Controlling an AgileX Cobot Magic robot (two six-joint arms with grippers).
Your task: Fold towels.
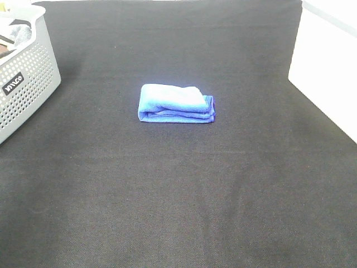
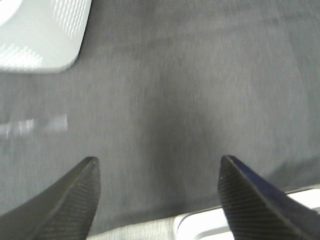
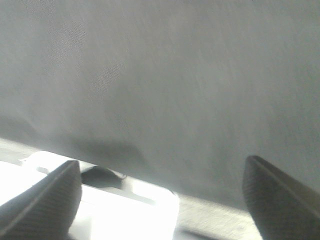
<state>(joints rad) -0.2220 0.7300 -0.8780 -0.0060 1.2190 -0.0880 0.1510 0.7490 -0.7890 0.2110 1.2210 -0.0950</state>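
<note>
A bright blue towel lies folded into a small thick rectangle on the black table cloth, a little behind the middle, with its darker stitched edges stacked on its right end. No arm shows in the exterior high view. In the left wrist view my left gripper is open over bare dark cloth, nothing between its fingers. Over the cloth near its edge, my right gripper also stands open and empty in the right wrist view. Neither wrist view shows the towel.
A grey perforated basket stands at the far left of the table, with mostly pale cloths inside; its corner appears in the left wrist view. A white surface borders the cloth on the right.
</note>
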